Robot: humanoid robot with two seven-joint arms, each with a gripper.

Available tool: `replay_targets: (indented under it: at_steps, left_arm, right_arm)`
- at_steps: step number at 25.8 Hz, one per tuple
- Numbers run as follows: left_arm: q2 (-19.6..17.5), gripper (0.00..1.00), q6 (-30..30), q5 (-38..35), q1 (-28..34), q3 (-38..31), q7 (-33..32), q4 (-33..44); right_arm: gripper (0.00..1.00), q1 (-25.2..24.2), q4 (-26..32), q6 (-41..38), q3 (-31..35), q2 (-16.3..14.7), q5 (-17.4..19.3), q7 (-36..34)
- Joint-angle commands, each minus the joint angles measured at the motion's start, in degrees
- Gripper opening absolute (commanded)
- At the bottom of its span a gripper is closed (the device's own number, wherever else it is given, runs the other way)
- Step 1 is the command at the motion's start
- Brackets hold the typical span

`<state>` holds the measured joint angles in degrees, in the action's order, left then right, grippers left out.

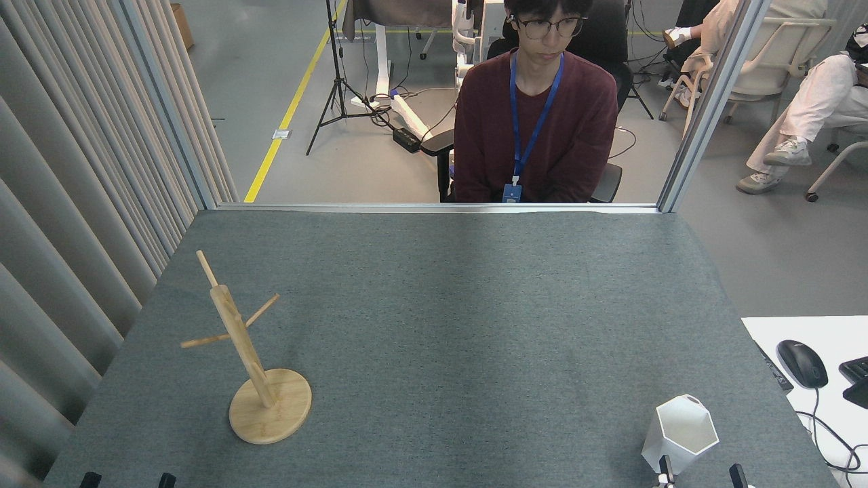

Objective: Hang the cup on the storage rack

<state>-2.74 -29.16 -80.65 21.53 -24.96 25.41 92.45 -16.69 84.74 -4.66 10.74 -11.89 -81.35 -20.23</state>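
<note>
Plainly, the white faceted cup (680,434) stands lower right, well apart from the lower-left bamboo peg rack (252,359), and the right gripper (698,474), fingers apart, could topple it; left fingers' state unclear.

Both my grippers barely clear the bottom edge, so I can't read either one.

Of the right gripper (698,474) I get only two dark fingers (666,469) poking up just below the cup (680,434), their lower parts cut off; open or closed, I can't tell. The left gripper (127,480) shows as two dark tips at the near edge of the bench (434,325), too small to judge. The cup's handle faces away from me, hidden. The storage rack (247,352) hides part of its own base behind the post. At the right edge, a keyboard (856,381) is cut off beside the mouse (801,363).
</note>
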Motion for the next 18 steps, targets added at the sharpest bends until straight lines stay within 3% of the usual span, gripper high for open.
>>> replay_targets:
  at_steps: [1, 18]
  left_arm:
    - [-0.1, 1.00, 0.0, -0.1, 0.0, 0.0, 0.0, -0.1]
    - [-0.3, 1.00, 1.3, -0.1, 0.0, -0.4, 0.0, -0.4]
  right_arm:
    - [1.00, 1.7, -1.7, -0.3, -0.1, -0.1, 0.0, 0.1]
    - [1.00, 6.5, -7.0, -0.7, -1.5, -0.4, -0.1, -0.1]
